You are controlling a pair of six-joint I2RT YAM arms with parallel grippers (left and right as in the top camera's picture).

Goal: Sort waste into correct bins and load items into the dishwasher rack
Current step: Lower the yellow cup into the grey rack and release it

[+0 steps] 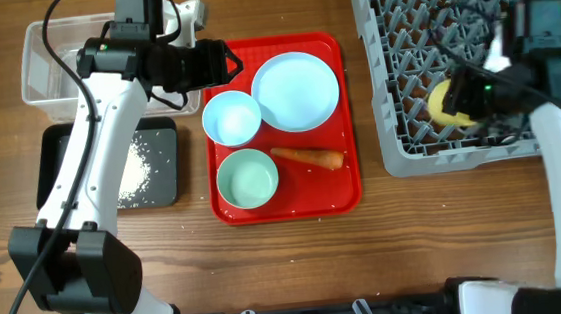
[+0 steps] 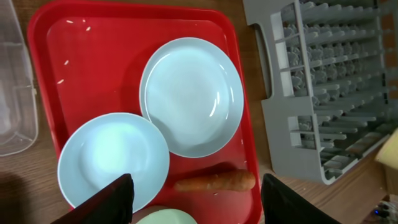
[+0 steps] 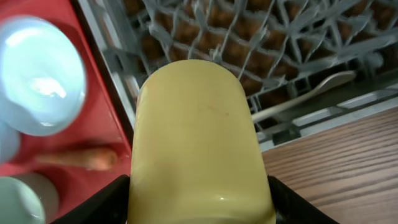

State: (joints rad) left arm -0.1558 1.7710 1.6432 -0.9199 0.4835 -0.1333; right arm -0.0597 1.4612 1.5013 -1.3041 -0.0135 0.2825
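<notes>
1. A red tray [image 1: 286, 207] lay in the middle of the wooden table [image 1: 418, 246]. On it, the pale blue plate [image 1: 295, 91] was at 1 o'clock, the white-blue bowl [image 1: 231, 118] at 10 o'clock and the pale green bowl [image 1: 247, 178] at 7 o'clock.
2. The carrot [image 1: 309, 158] lay flat on the tray at about 4 o'clock. Its thin end was just beside the green bowl and its thick end pointed toward 3 o'clock.
3. From the tray, the black tray [image 1: 172, 160] sat at 9 o'clock with white rice grains [image 1: 136, 168] scattered over its floor. The clear tub [image 1: 47, 55] stood at 10 o'clock, just beyond it.
4. The grey rack [image 1: 404, 67] stood at 2 o'clock from the tray, close beside its edge.
5. The left gripper [image 1: 233, 60] hovered over the tray's 11 o'clock corner. Its fingers [image 2: 112, 202] were spread wide and held nothing (the wrist view showed the plate, bowl and carrot between them, lower down).
6. The right gripper [image 1: 466, 94] was clamped around the yellow cup [image 3: 196, 143], one finger on each side. The cup was over the rack's 7 o'clock part, but whether it touched the grid could not be told from these views.
</notes>
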